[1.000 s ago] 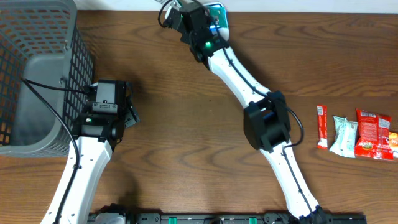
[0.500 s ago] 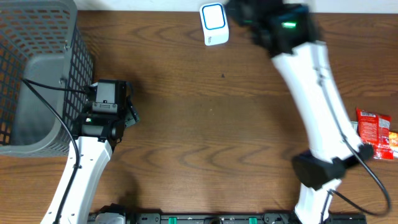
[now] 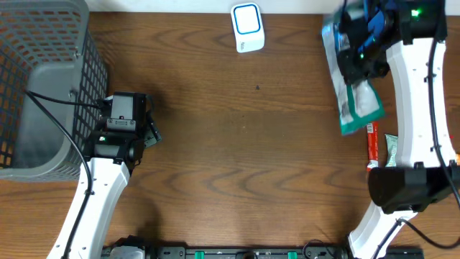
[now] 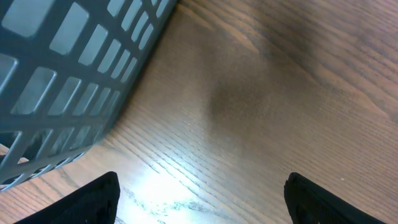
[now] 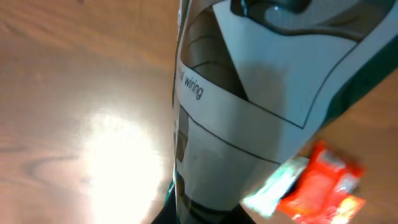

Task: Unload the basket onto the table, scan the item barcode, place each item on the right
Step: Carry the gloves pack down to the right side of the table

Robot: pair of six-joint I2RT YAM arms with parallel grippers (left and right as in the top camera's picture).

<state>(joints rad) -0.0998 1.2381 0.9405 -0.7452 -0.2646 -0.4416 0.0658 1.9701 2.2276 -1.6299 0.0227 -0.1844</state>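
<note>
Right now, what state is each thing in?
left gripper: open, empty, beside the basket.
right gripper: shut on the pouch.
pouch: held off the table, away from the scanner.
scanner: flat on the table, uncovered.
basket: upright, nothing visible inside.
red bar: lying on the table.

A wooden table (image 3: 244, 144) holds a grey basket (image 3: 97, 72) at far left and a white scanner (image 3: 247, 27) at its far edge. At right lie snack packets (image 3: 371, 144).

White-and-teal pouch (image 3: 358, 106) hangs lengthwise, lifted at the right, well apart from the white scanner (image 3: 247, 27)
</note>
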